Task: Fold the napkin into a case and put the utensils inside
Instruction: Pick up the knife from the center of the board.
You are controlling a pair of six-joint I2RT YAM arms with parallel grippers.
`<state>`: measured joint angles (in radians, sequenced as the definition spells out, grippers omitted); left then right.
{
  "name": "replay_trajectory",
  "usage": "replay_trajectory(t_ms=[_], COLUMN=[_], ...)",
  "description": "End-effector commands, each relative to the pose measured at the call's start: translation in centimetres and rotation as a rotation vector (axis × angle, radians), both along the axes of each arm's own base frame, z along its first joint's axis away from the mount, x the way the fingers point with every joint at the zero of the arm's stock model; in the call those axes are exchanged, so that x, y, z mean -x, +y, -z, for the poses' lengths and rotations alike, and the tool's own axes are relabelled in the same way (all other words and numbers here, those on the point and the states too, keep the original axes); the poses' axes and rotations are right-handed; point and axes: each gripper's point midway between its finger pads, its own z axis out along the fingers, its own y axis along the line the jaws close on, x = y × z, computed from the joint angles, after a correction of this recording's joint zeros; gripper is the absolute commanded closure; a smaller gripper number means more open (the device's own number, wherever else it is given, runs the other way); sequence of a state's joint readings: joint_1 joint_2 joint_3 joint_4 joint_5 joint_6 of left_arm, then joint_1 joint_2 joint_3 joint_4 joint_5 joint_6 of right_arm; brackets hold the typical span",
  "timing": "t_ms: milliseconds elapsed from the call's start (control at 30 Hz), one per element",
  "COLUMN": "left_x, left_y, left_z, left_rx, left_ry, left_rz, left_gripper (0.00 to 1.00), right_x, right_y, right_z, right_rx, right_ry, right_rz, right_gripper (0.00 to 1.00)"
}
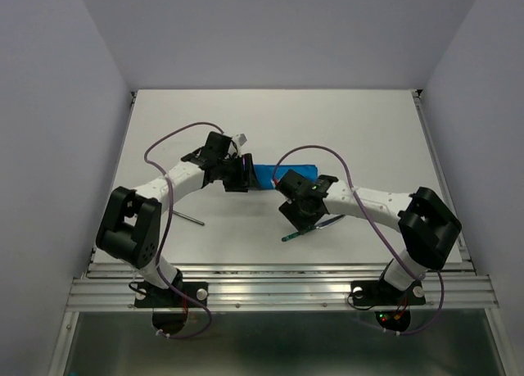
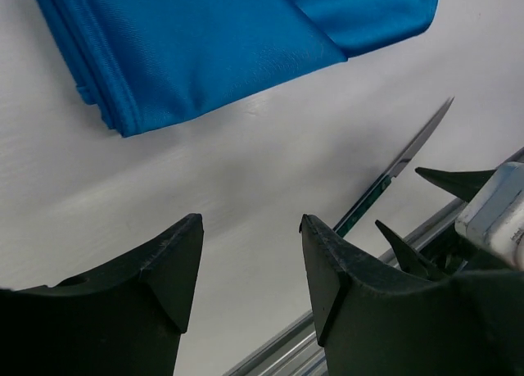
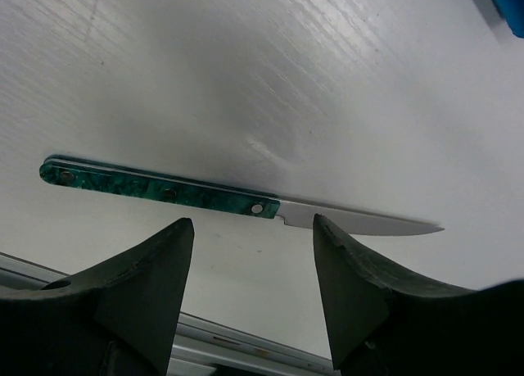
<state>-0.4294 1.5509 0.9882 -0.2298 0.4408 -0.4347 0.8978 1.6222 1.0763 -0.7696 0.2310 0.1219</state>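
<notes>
The napkin, folded into a narrow bright blue case (image 1: 277, 177), lies mid-table between the two grippers; its layered edge fills the top of the left wrist view (image 2: 229, 48). My left gripper (image 1: 244, 175) is open and empty at the case's left end, jaws spread above bare table (image 2: 250, 228). My right gripper (image 1: 296, 220) is open and empty just above the teal-handled knife (image 1: 313, 228), which lies flat on the table (image 3: 164, 192); it also shows in the left wrist view (image 2: 393, 175). The slim grey metal utensil (image 1: 189, 219) lies beside the left arm.
A metal rail (image 1: 278, 269) runs along the table's near edge, close in front of the knife (image 3: 246, 343). Purple cables (image 1: 164, 147) loop over both arms. White walls enclose the table on three sides.
</notes>
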Motion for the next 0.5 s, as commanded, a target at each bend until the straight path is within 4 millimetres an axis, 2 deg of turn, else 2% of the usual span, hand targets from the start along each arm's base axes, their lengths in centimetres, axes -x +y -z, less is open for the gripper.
replay_trajectory(t_ms=[0,100,200,333,467], left_x=[-0.4,-0.5,-0.8,-1.5,-2.6], left_y=[-2.4,-3.1,-3.1,-3.0,-2.6], left_z=[-0.3,0.7,2.0,3.1,3.5], left_rx=[0.081,0.076,0.060,0.039,0.018], left_ry=[-0.004,0.023,0.051,0.059,0.055], left_rz=[0.065,0.090,0.091,0.064,0.022], left_gripper=[0.39,0.39,0.39,0.40,0.40], right_x=[-0.1,-0.3,-0.4,-0.2,0.0], right_y=[1.2,1.7,1.4,0.3,0.8], right_z=[-0.4,-1.8,-2.5,-1.3,-0.4], right_rx=[-0.090,-0.162,-0.163,-0.083,-0.090], right_ry=[-0.042,-0.107,-0.139,-0.105,-0.080], right_rz=[-0.123,-0.194,-0.233,-0.264,-0.304], right_gripper=[0.33,0.31,0.29,0.29,0.30])
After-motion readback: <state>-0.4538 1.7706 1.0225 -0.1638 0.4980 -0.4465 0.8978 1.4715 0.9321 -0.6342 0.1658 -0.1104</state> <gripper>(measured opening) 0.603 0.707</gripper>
